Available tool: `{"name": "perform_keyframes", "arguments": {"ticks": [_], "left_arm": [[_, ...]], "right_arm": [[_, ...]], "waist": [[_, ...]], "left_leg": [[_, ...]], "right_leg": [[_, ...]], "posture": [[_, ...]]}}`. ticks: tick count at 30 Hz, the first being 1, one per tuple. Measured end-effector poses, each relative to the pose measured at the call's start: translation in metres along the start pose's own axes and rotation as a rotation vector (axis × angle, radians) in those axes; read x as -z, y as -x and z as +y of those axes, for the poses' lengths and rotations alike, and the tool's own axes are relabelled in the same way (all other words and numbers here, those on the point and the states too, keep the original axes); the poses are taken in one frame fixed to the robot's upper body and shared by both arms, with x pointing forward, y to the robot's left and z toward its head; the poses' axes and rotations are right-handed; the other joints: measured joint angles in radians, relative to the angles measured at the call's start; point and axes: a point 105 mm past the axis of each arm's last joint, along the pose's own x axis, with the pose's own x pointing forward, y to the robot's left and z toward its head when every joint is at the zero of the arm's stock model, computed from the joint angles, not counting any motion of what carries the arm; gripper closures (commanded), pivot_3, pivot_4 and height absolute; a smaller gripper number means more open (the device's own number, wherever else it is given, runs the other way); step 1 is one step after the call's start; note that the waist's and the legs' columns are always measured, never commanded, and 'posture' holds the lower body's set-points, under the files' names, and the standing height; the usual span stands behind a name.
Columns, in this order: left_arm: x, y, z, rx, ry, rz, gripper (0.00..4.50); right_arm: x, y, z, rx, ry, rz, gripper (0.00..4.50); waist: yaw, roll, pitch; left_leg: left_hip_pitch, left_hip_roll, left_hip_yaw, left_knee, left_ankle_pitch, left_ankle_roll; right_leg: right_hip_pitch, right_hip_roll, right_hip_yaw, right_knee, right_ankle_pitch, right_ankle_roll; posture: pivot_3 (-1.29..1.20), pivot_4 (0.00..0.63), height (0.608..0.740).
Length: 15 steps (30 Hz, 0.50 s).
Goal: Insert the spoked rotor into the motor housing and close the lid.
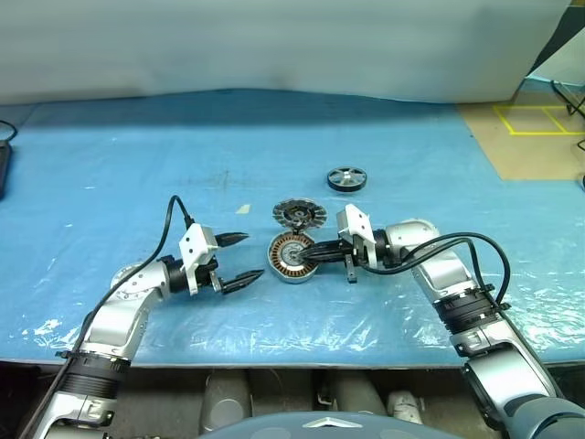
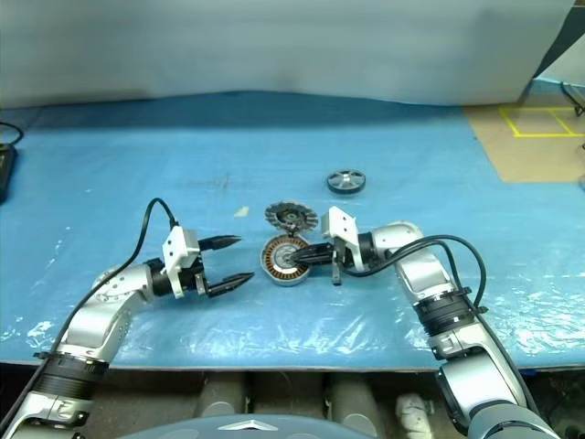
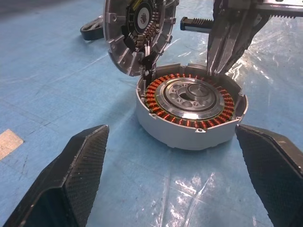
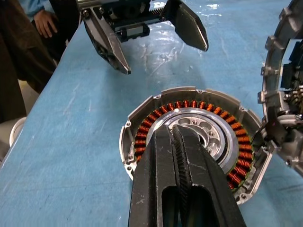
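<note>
Right hand (image 1: pixel 317 249) shut, empty, over housing (image 1: pixel 291 257) | left hand (image 1: pixel 239 258) wide, empty | rotor (image 1: pixel 346 178) apart | risk: nudging propped lid (image 1: pixel 299 215) shut early

A ring of copper-coloured windings is seen inside the silver motor housing (image 3: pixel 189 118); radial ribs mark the silver lid (image 3: pixel 137 33); the spoked rotor (image 1: pixel 346 178) is dark, the table cover (image 1: pixel 137 165) blue.

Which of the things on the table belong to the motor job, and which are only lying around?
Belong to the job:
- motor housing, open
- lid, standing open at the housing's edge
- spoked rotor, apart, farther back

Just lying about:
- blue sheet over the table
- scrap of tape
- black thing at the left edge
</note>
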Motion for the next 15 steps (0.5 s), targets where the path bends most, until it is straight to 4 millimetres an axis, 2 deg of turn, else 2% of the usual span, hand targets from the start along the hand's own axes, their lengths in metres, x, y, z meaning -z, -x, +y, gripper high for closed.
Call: {"name": "perform_keyframes", "arguments": {"ticks": [15], "left_arm": [[0.0000,0.0000,0.0004,-0.001,-0.002,0.002,0.00]], "right_arm": [[0.0069,-0.0090,-0.0022,0.002,0.010,0.020,4.47]], "waist": [[0.001,0.000,0.000]], "left_leg": [[0.000,0.000,0.000,0.000,0.000,0.000]], "right_leg": [[0.000,0.000,0.000,0.000,0.000,0.000]], "posture": [[0.00,0.150,0.740]]}}
